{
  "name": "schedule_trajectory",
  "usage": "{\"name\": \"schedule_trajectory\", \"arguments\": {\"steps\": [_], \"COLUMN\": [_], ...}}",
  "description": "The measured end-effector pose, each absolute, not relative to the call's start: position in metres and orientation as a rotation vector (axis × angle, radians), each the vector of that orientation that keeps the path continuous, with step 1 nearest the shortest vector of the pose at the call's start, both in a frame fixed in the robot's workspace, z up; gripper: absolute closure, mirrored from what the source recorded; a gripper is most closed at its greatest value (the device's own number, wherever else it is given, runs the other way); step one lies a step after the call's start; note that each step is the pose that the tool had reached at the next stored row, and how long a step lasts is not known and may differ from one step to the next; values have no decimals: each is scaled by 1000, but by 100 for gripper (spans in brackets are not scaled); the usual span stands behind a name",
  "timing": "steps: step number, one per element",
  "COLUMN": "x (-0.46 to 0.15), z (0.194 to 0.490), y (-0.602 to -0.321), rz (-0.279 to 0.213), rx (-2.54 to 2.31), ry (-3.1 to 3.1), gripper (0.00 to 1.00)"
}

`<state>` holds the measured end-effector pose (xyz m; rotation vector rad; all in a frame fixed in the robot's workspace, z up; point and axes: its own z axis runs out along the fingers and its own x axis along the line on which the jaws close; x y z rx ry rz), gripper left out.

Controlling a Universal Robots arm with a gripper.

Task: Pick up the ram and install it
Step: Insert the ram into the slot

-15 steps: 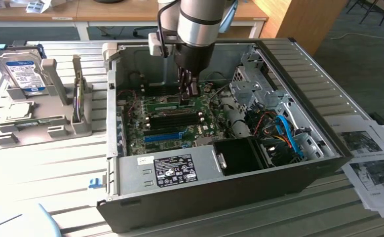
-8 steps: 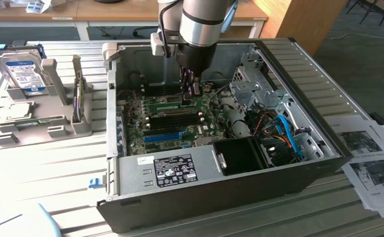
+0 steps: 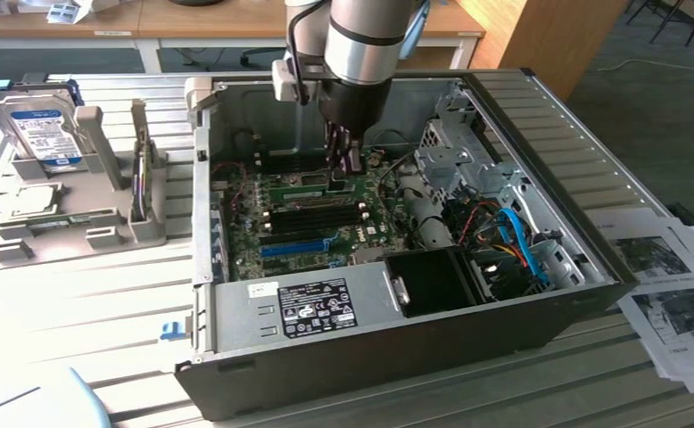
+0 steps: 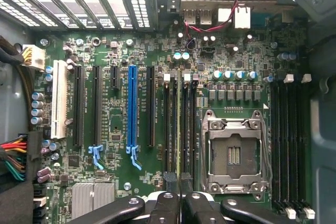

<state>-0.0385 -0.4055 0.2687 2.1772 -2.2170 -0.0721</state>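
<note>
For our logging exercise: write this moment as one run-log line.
gripper: shut on ram | ram: over black memory slots | seated: cannot tell

Case (image 3: pixel 585 169) open on top; at exterior view's right of pincer (image 3: pixel 346 174): drive cage (image 3: pixel 454 147), black fan shroud (image 3: pixel 436 281), cables (image 3: pixel 516 236).

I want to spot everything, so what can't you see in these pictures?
Thin green ram stick: edge-on in the wrist view, chips hidden.
Whether it is seated: exterior view, dark gripper blocks it.
Black-and-white label on the grey power box: exterior view, print too small.
Printed papers: cut by the exterior view's right edge.
</note>
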Motion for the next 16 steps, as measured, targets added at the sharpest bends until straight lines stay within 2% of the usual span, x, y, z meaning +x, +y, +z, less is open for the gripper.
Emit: {"name": "schedule_trajectory", "arguments": {"steps": [16], "x": [-38], "z": [262], "y": [-406], "rz": [-72], "rx": [2177], "ry": [-2217], "gripper": [89]}}
